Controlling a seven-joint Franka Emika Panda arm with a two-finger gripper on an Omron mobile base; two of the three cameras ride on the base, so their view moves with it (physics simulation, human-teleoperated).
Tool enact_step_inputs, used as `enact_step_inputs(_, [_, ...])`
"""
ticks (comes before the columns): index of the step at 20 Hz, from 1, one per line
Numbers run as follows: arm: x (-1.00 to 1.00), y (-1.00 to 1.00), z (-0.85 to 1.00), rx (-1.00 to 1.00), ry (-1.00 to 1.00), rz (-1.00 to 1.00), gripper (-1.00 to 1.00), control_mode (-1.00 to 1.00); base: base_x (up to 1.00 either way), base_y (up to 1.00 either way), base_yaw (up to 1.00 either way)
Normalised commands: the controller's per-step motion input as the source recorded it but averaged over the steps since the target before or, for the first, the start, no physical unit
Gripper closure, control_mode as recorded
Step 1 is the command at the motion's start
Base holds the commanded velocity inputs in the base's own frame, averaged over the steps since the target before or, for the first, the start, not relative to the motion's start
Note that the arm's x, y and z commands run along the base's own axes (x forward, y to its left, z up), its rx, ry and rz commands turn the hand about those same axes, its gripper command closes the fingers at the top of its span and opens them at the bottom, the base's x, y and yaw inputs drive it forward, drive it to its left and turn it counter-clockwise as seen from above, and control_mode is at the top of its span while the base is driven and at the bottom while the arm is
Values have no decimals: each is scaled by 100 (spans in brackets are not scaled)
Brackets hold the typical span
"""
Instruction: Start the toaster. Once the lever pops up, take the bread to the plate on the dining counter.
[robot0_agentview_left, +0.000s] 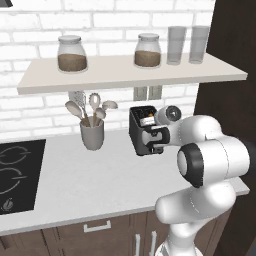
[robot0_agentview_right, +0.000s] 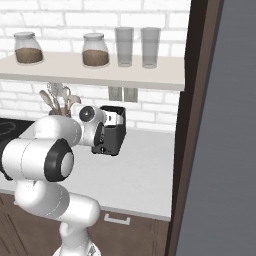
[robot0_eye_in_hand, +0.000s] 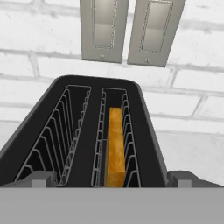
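The dark grey toaster (robot0_agentview_left: 140, 125) (robot0_agentview_right: 116, 134) (robot0_eye_in_hand: 89, 127) stands on the white worktop near the brick wall. The bread (robot0_eye_in_hand: 115, 146), with a golden-brown crust, sits low in the toaster's right-hand slot; the other slot is empty. My gripper (robot0_agentview_left: 158, 138) (robot0_agentview_right: 100, 139) (robot0_eye_in_hand: 112, 179) is open at the toaster's near narrow end, at about its top edge, with one fingertip showing on each side. Nothing is held. My hand covers that end face, so I cannot make out the lever. The plate and the dining counter are out of view.
A grey cup of utensils (robot0_agentview_left: 92, 133) stands left of the toaster, and a black hob (robot0_agentview_left: 17, 175) lies farther left. Just above hangs a shelf (robot0_agentview_left: 125, 72) carrying jars and glasses. A tall dark panel (robot0_agentview_right: 197, 125) closes off the right side. Two light switches are on the wall behind.
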Motion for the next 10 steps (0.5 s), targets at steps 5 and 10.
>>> enact_step_inputs(5, [0, 0, 0, 0, 0, 0, -100, -100, 0, 0, 0])
enact_step_inputs(10, [0, 0, 0, 0, 0, 0, -100, -100, 0, 0, 0])
